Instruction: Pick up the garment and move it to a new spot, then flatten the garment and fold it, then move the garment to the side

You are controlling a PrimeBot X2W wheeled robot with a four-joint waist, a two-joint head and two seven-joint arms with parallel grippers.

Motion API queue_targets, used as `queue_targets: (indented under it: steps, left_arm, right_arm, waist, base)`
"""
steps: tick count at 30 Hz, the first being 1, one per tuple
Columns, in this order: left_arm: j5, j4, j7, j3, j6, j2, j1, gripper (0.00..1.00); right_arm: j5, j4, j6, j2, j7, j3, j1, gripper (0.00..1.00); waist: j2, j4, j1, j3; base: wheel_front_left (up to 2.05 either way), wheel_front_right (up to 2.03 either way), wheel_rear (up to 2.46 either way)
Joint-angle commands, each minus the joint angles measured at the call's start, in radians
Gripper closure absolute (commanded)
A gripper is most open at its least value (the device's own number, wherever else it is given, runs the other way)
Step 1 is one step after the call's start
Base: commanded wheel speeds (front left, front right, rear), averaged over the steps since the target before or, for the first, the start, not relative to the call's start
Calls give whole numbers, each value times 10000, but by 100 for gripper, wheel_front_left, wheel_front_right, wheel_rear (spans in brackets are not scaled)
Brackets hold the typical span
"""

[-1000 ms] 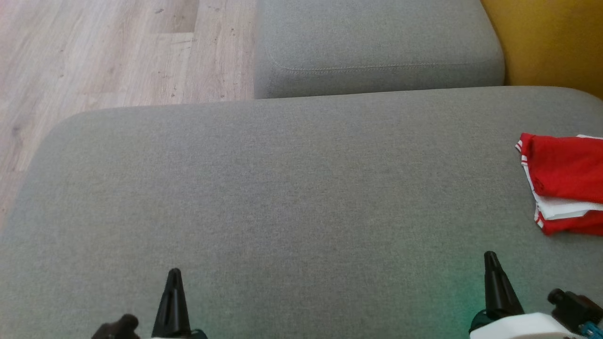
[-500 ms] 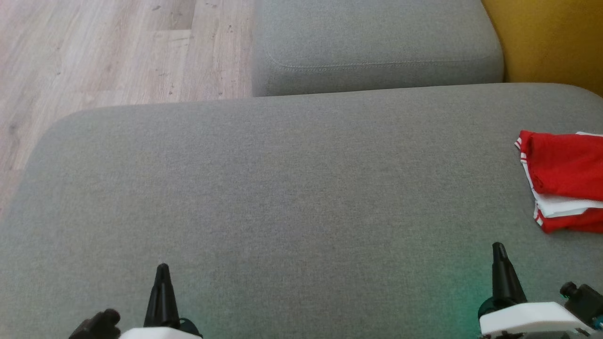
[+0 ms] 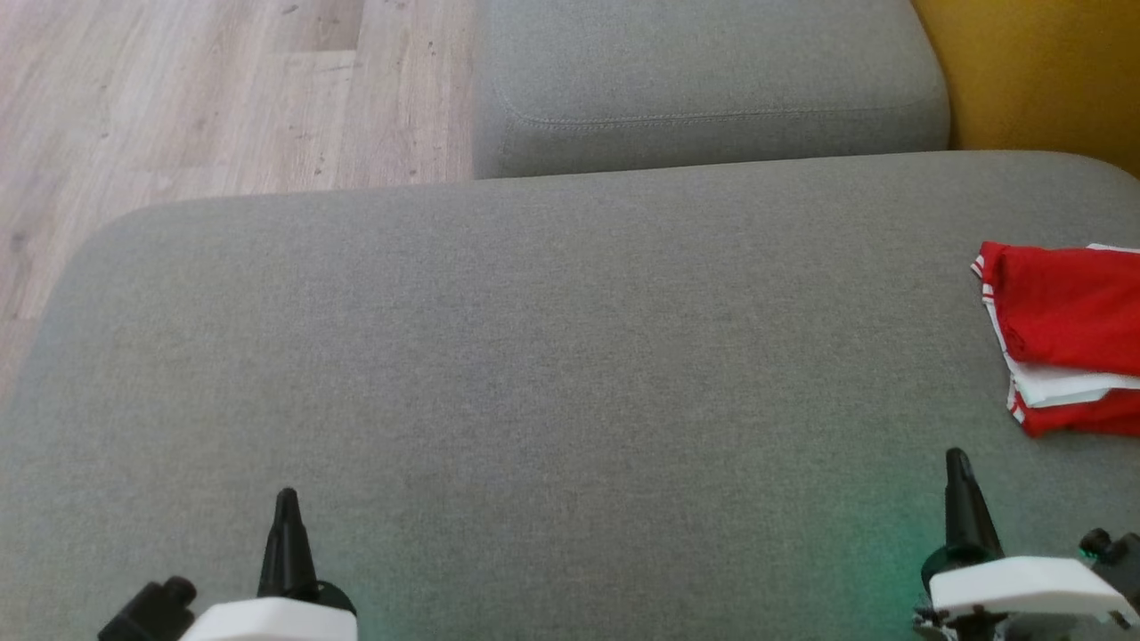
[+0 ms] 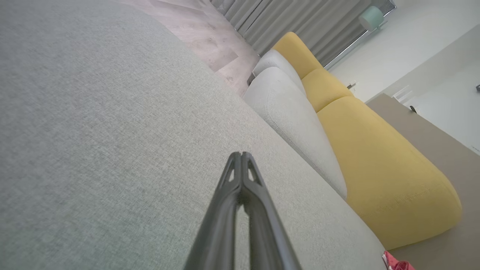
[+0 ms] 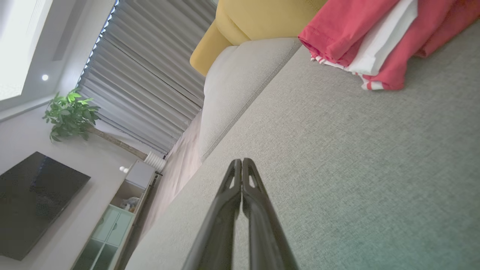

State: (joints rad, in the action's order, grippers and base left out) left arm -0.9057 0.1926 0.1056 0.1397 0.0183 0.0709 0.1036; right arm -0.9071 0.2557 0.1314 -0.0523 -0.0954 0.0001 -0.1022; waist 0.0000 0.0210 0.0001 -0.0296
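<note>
Off to the right of the right jaws, and a bit ahead of them, the garment lies on the grey sofa. It is red with white bits. It sits in a neat folded stack, with red on top, white in the middle and red at the bottom. It is close to the right end of the seat, well apart from both sets of jaws. I think it lies there because that is the side spot the job asks for. So the folding and the last move look done.

The right jaws are pressed together, with nothing between them. The left jaws are pressed together too, and they hold nothing. I think they are shut like this because there is nothing left to grab.

Both arms sit low and close to the robot. The left arm and the right arm are set wide apart. Each set of jaws points straight ahead over the seat, like two pencils side by side. I cannot tell if the tips touch the cloth or hang just over it. It looks like a resting pose.

Far ahead of the left jaws is the wood floor. Ahead, between both jaws, is another grey cushion. Next to it, ahead of the right jaws, is a yellow cushion.
</note>
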Motion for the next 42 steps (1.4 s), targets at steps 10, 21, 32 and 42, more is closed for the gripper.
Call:
queue_targets:
  steps: [10,21,32,42]
  left_arm:
    - [-1359,-142,-325,-557,233,137,-787,100]
    - [-2675,-3,-642,-878,426,139,-1066,100]
    - [-3861,123,-936,-1177,601,136,-1319,100]
    - [-5045,250,-1236,-1483,776,129,-1573,100]
  right_arm:
    - [-1364,-278,-4,-232,305,-54,832,100]
    - [-2660,-247,-5,-241,619,-200,1099,100]
    - [-3830,-219,-6,-245,909,-339,1341,100]
    - [-4999,-190,-6,-245,1204,-484,1584,100]
  waist:
    - [0,-35,-1,55]
    - [0,-73,-1,114]
    - [0,-107,-1,168]
    - [0,-142,-1,221]
  base:
    - [0,0,0]
    - [0,0,0]
    - [0,0,0]
    - [0,0,0]
